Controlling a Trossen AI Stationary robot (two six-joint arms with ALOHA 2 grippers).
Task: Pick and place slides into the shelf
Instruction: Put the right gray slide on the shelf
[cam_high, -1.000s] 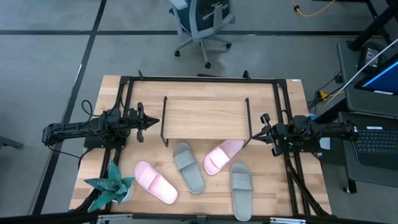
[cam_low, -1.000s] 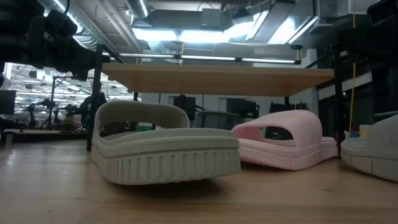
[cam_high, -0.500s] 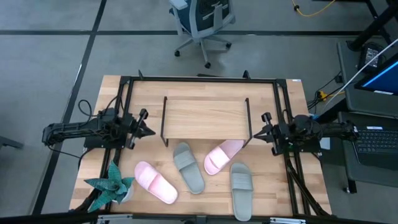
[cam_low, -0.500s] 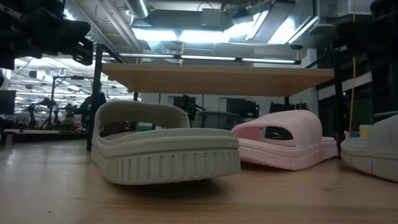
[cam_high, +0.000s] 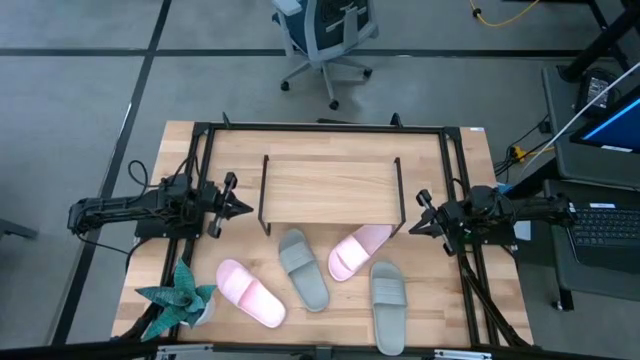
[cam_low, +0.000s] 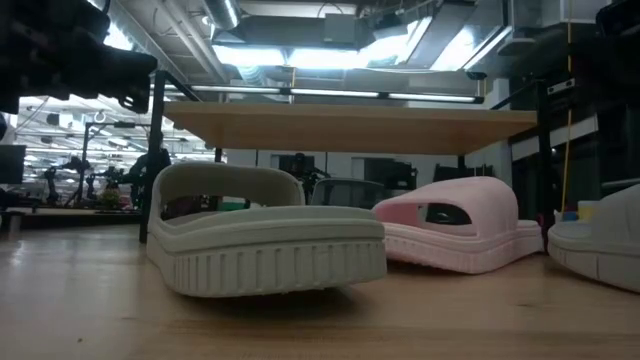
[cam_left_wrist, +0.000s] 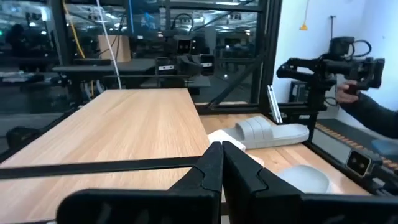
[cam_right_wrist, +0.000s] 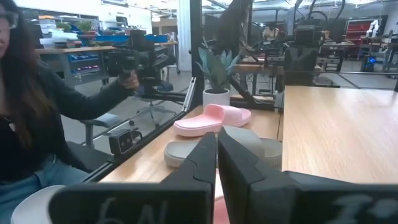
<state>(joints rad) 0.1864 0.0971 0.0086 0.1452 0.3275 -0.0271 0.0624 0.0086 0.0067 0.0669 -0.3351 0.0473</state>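
Pale wood shelf (cam_high: 330, 187) sits bare at mid-worktop (cam_high: 470, 300), none of the four slides on it. All four lie in front of it: pink slide (cam_high: 250, 293) nearest the teal plant (cam_high: 178, 300), grey-green slide (cam_high: 303, 268) just below the shelf's front edge, a second pink slide (cam_high: 358, 251) angled beside it with its far end close to the shelf's right end frame, a second grey-green slide (cam_high: 387, 305) at the near edge.

Left pincer (cam_high: 232, 207) hovers off the shelf's left frame, fully closed, holding nothing. Right pincer (cam_high: 418, 225) hovers off the right frame, fingers nearly together, also empty.

You haven't started a pick. Open wide before you descend; those straps are broad and the foam will squash, so grip the strap or side wall squarely, not the toe tip. Take the angled pink slide with the right arm, it's closest. Lift clear of the shelf's thin black frame before swinging over the board, and set slides parallel so four fit.

Hard to read: the low view shows only three slides, one cut off at the edge, and it shows both pincers only as dark shapes in the top corners. The angled pink slide probably just clears the frame, but you can't confirm that from above. A person shows in the right wrist view, seated beyond the worktop.
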